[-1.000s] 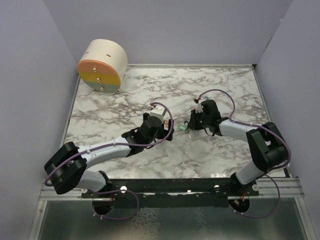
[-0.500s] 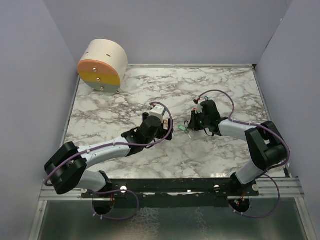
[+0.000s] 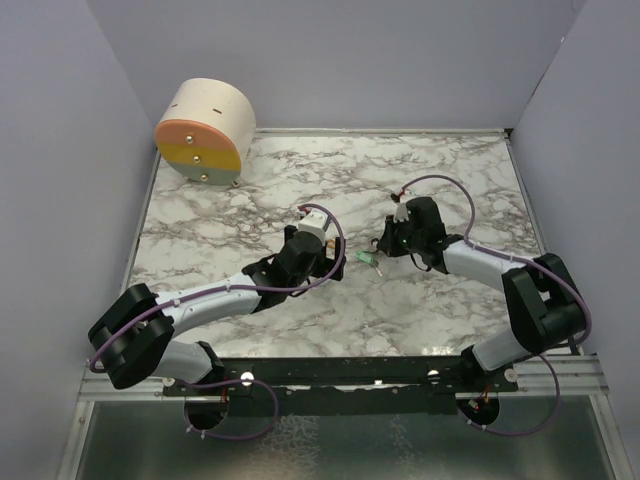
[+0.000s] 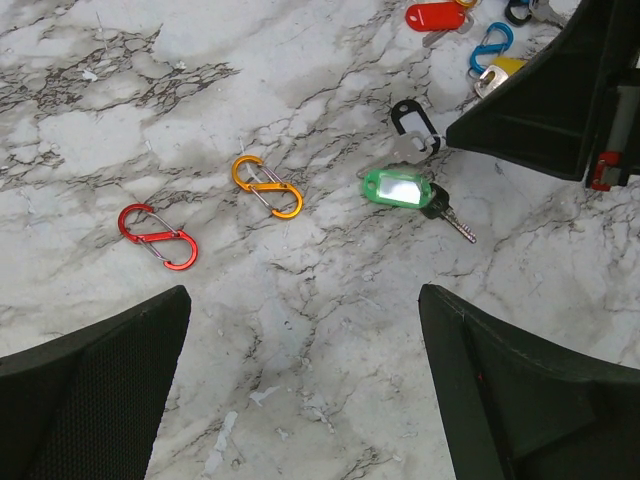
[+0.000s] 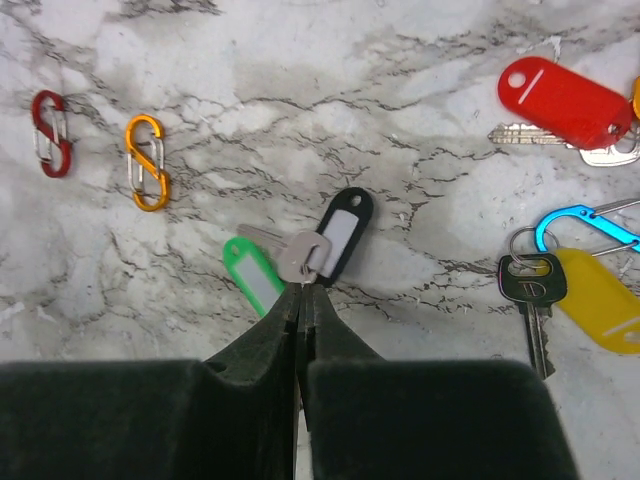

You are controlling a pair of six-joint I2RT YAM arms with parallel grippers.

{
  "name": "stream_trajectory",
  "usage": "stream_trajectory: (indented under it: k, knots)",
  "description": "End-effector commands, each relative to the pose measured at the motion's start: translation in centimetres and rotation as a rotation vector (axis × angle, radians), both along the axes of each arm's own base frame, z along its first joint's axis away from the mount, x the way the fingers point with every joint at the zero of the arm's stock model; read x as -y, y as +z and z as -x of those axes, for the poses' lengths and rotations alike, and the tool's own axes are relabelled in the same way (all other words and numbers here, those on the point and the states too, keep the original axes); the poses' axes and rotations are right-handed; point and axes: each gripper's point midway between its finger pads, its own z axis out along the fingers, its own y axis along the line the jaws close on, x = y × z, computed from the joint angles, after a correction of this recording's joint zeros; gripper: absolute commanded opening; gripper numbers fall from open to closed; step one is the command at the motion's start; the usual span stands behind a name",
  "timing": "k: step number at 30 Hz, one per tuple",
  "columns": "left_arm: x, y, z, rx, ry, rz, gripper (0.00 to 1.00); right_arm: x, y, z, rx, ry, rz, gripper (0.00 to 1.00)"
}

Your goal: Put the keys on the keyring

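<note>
My right gripper (image 5: 303, 288) is shut, its tips pinching the edge of a silver key's head (image 5: 303, 255). That key carries a black tag (image 5: 345, 232) and lies partly over the green-tagged key (image 5: 250, 272). Further right lie a red-tagged key (image 5: 565, 100) and a yellow-tagged key (image 5: 600, 300) by a blue keyring clip (image 5: 585, 225). To the left lie an orange clip (image 4: 267, 186) and a red clip (image 4: 157, 236). My left gripper (image 4: 300, 390) hovers open over bare marble, just short of the green tag (image 4: 397, 188). In the top view both grippers, left (image 3: 332, 264) and right (image 3: 381, 250), flank the keys.
A round wooden box (image 3: 205, 130) with an orange and yellow face lies on its side at the table's far left corner. Grey walls enclose the marble table (image 3: 250, 210) on three sides. The right gripper's black body (image 4: 545, 95) fills the upper right of the left wrist view.
The right gripper has closed fully at the black-tagged key, and its wrist has shifted slightly. The left arm has stayed put and open.
</note>
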Motion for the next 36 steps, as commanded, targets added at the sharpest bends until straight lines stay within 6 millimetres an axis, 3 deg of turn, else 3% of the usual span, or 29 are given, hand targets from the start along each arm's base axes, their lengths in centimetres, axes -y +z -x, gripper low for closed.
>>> stream_trajectory:
  k: [1, 6, 11, 15, 18, 36]
  knots:
    - [-0.2, 0.6, -0.3, 0.02, 0.011, 0.019, 0.99, -0.1, 2.9, -0.5, 0.105, -0.007, -0.031, 0.01]
    - [-0.2, 0.5, -0.3, 0.016, 0.013, 0.014, 0.99, 0.2, 3.5, -0.4, 0.119, -0.014, -0.028, 0.01]
    - [-0.3, 0.5, -0.3, 0.018, 0.014, 0.013, 0.99, 0.3, 2.6, -0.4, 0.084, -0.02, -0.009, 0.02]
    - [-0.4, 0.6, -0.3, 0.019, 0.015, 0.013, 0.99, 0.1, 1.4, -0.4, 0.044, -0.013, -0.001, 0.17]
    - [-0.5, 0.4, -0.3, 0.017, 0.016, 0.009, 0.99, -0.2, 0.7, -0.3, 0.022, -0.003, 0.0, 0.22]
    - [-0.5, 0.1, -0.4, 0.01, 0.012, 0.013, 0.99, -0.7, -0.4, -0.5, 0.005, 0.0, 0.046, 0.24]
